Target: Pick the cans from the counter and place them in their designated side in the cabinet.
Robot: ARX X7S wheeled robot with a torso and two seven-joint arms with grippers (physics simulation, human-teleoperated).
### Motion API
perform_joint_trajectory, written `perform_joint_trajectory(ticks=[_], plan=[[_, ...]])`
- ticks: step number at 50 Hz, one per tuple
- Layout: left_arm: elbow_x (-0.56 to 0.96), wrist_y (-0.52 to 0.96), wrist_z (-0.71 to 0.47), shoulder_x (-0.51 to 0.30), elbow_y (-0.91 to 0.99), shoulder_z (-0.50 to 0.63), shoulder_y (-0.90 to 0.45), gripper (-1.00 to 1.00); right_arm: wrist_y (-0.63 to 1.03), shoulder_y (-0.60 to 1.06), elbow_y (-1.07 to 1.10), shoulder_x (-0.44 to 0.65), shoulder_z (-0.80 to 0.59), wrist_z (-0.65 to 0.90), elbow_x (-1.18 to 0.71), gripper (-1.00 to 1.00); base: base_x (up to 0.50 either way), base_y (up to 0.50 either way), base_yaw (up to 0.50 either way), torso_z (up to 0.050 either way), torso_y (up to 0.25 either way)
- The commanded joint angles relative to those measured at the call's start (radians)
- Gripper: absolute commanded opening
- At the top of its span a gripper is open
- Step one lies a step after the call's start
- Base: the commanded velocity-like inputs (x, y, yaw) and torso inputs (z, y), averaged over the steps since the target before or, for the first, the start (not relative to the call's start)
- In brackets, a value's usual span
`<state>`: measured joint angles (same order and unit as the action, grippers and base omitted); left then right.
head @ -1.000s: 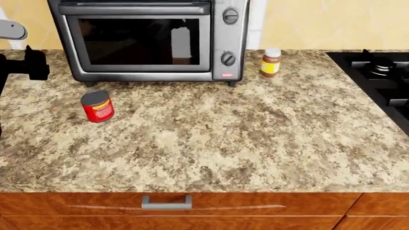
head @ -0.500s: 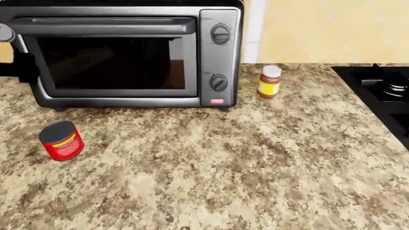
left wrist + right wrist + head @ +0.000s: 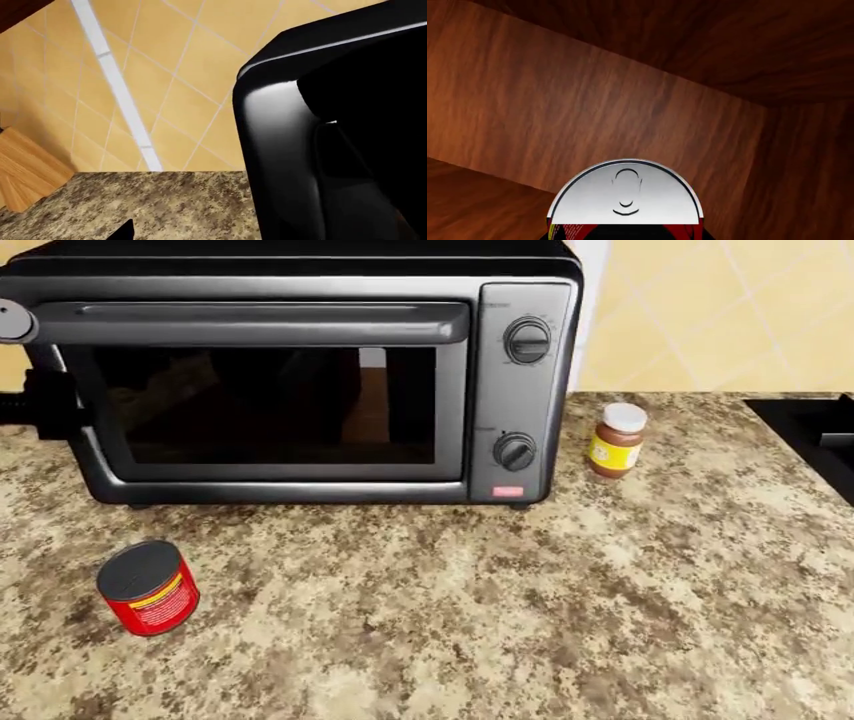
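One red can (image 3: 147, 588) with a dark top stands on the granite counter (image 3: 534, 630), in front of the oven's left corner. A second can (image 3: 626, 197), silver pull-tab lid towards the camera, is inside the wooden cabinet (image 3: 560, 100); my right gripper (image 3: 630, 234) is shut on it, its dark jaws covering the red body. That gripper is out of the head view. My left gripper (image 3: 40, 405) hovers at the oven's left side, well behind the counter can. Only one of its fingertips (image 3: 125, 233) shows, far off centre, with nothing between the jaws.
A black-and-silver toaster oven (image 3: 267, 380) fills the back of the counter, and its dark side (image 3: 333, 150) is close to my left wrist. A small brown jar (image 3: 617, 441) stands right of it. The black stove top (image 3: 821, 430) begins at the right edge.
The head view has closed in on the oven, which looms larger. The counter can now sits lower in the view. The left arm stays by the oven's left side.
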<state>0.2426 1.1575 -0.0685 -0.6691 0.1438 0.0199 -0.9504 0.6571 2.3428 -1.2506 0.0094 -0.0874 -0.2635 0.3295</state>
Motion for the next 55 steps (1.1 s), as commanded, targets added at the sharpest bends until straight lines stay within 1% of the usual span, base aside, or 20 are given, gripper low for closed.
perform_joint_trajectory(ticks=[1,17,36,37,55], plan=[[-0.139,-0.407,0.038,0.021,-0.382,-0.027,-0.007,1.00,-0.002,0.013,0.005,-0.002,0.004,0.014,0.010,-1.00,0.02,0.00,-0.01,0.010,0.000],[-0.149,-0.466,0.017,0.041,-0.438,-0.024,-0.009,1.00,-0.002,0.013,0.005,-0.002,0.004,0.014,0.010,-1.00,0.02,0.01,-0.01,0.002,0.000],[-0.145,-0.447,0.010,0.031,-0.406,-0.038,0.002,1.00,-0.002,0.013,0.005,-0.002,0.004,0.014,0.010,-1.00,0.02,0.01,-0.01,0.002,0.000],[-0.145,-0.446,0.010,0.031,-0.406,-0.038,0.001,1.00,-0.002,0.013,0.005,-0.002,0.004,0.014,0.010,1.00,0.02,0.01,-0.01,0.000,0.000],[-0.141,-0.433,0.009,0.024,-0.388,-0.045,0.010,1.00,-0.002,0.013,0.005,-0.002,0.004,0.014,0.010,1.00,0.00,0.00,0.00,0.002,0.000]])
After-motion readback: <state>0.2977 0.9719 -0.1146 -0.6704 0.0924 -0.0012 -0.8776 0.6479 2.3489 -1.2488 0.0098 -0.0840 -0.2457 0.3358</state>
